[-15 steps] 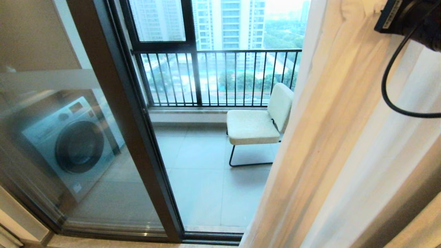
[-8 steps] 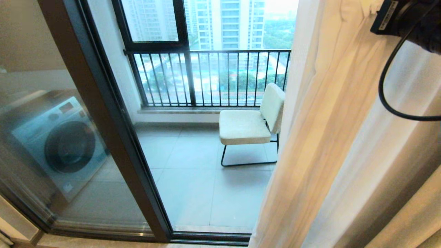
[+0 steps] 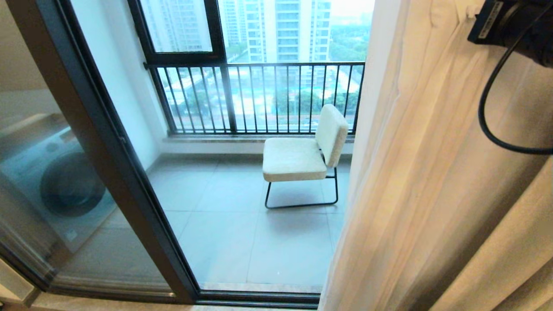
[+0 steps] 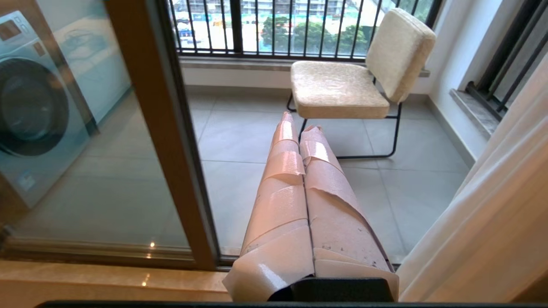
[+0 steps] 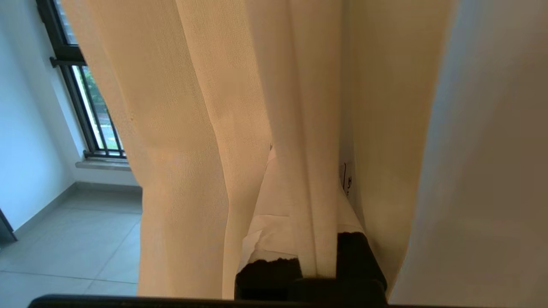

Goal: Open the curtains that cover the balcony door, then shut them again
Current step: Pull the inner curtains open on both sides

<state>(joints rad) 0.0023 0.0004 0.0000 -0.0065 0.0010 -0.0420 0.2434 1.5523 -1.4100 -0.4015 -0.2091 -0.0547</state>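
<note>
The curtains (image 3: 423, 172) hang bunched in pale folds down the right side of the head view, heavy drape and thin sheer together. High up at their top, my right arm (image 3: 510, 21) reaches into them. In the right wrist view my right gripper (image 5: 308, 162) is shut on a narrow fold of the curtain (image 5: 192, 128). The balcony door (image 3: 108, 164), glass in a dark frame, stands uncovered on the left. My left gripper (image 4: 299, 124) is shut and empty, its tape-wrapped fingers (image 4: 278, 188) pressed together, low before the door frame (image 4: 171, 141).
Out on the tiled balcony a cream chair (image 3: 298, 160) stands before the dark railing (image 3: 259, 95). A washing machine (image 3: 65, 185) shows behind the door glass. A black cable (image 3: 488, 112) loops from my right arm. The door's bottom track (image 3: 259, 298) runs along the floor.
The whole picture has slid to the left, so the camera has moved right. The curtain's edge has stayed with my right gripper, and more balcony floor shows right of the chair.
</note>
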